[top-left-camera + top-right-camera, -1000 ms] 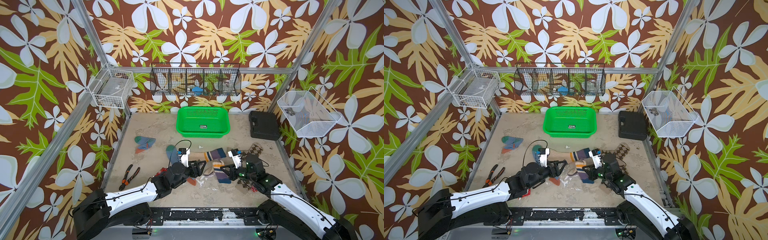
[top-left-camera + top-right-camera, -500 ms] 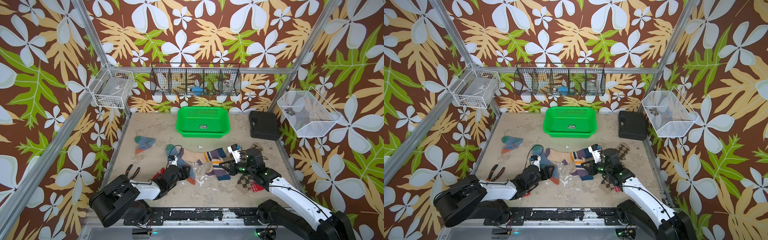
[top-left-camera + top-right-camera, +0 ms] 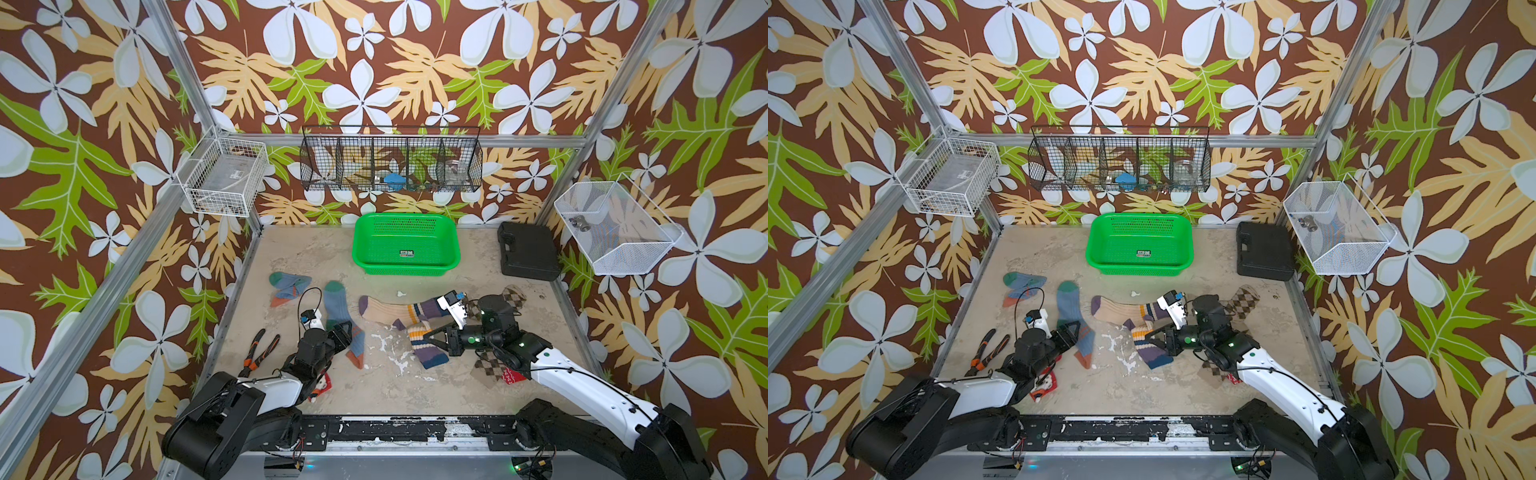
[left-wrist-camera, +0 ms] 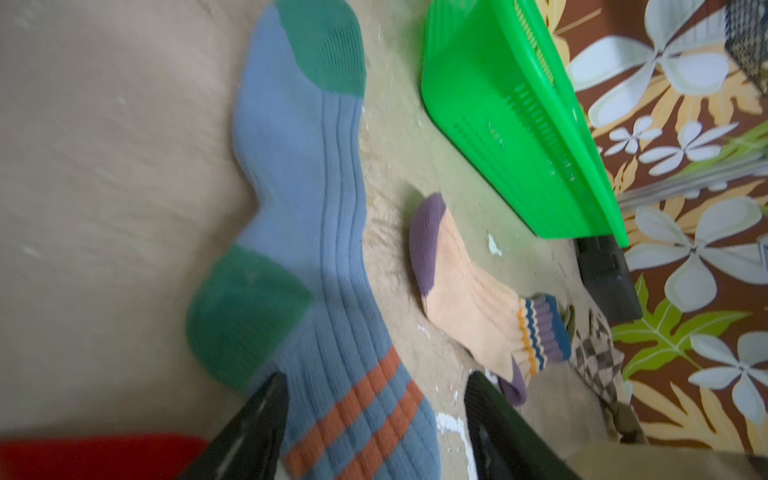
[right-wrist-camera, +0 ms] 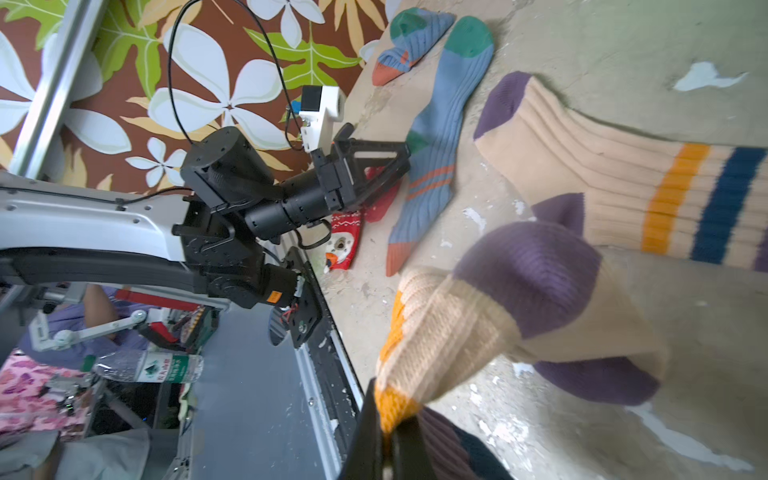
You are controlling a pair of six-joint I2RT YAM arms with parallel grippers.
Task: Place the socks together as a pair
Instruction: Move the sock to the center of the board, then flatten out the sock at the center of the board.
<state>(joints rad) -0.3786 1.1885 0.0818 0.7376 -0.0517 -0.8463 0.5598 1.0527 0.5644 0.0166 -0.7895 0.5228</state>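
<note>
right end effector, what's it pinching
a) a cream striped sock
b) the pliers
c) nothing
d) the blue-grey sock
A: in the right wrist view the right end effector is shut on a bunched fold of the cream striped sock, right at its orange stripe.

Red sock [image 3: 322,384] mostly hidden under left arm [image 3: 274,388], argyle sock [image 3: 488,370] under right arm [image 3: 561,370]

Bright, even light — left wrist view motion-blurred — soft shadows.
</note>
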